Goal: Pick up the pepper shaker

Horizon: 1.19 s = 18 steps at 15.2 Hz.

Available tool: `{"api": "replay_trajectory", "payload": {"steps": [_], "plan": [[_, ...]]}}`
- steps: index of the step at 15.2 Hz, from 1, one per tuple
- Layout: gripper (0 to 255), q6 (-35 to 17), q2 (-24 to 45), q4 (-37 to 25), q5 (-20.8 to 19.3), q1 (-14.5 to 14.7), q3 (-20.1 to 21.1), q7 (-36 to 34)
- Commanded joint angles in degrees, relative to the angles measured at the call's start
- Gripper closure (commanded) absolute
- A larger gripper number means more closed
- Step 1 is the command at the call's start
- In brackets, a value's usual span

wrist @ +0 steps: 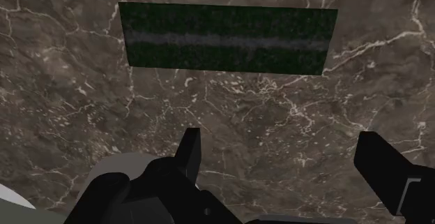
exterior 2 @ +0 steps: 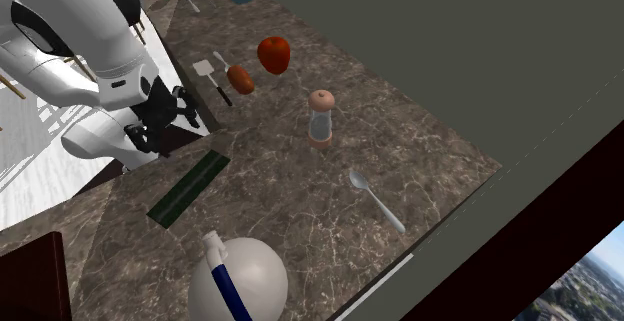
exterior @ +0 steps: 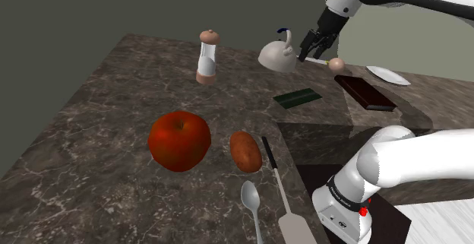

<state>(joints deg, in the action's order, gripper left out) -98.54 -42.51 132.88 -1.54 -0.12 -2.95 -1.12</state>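
The pepper shaker (exterior: pixel 207 56) (exterior 2: pixel 320 117) stands upright on the dark marble counter (exterior: pixel 114 121); it has a clear body, a tan knob on top and a tan base. My black gripper (exterior: pixel 311 49) (exterior 2: pixel 160 119) (wrist: pixel 286 163) hangs open well above the counter, far to the shoulder view's right of the shaker, with nothing between its fingers. Straight below it lies a flat dark green rectangle (wrist: pixel 226 38) (exterior: pixel 297 97) (exterior 2: pixel 188 186). A white kettle (exterior: pixel 277 52) (exterior 2: pixel 240 279) sits between the gripper and the shaker.
A big red fruit (exterior: pixel 179 141), a brown potato (exterior: pixel 245 150), a spoon (exterior: pixel 252 201) and a spatula (exterior: pixel 285 204) lie near the counter's front. A dark book (exterior: pixel 364 92) and a white plate (exterior: pixel 387 75) lie at the shoulder view's right.
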Motion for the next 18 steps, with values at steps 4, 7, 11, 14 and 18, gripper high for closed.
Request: {"api": "replay_trajectory", "payload": {"steps": [4,7,11,14,18], "plan": [[0,0.4,5.8,-5.2,0.6,1.1,3.0,-2.5],[0,1.2,11.8,-10.9,0.7,2.0,5.8,-5.0],[0,2.9,20.2,-19.5,0.1,3.0,9.3,-8.4],[0,4.9,26.8,-26.7,-0.9,3.8,11.9,-11.0],[0,8.5,36.3,-37.8,-3.2,5.1,15.2,-14.6]]}}
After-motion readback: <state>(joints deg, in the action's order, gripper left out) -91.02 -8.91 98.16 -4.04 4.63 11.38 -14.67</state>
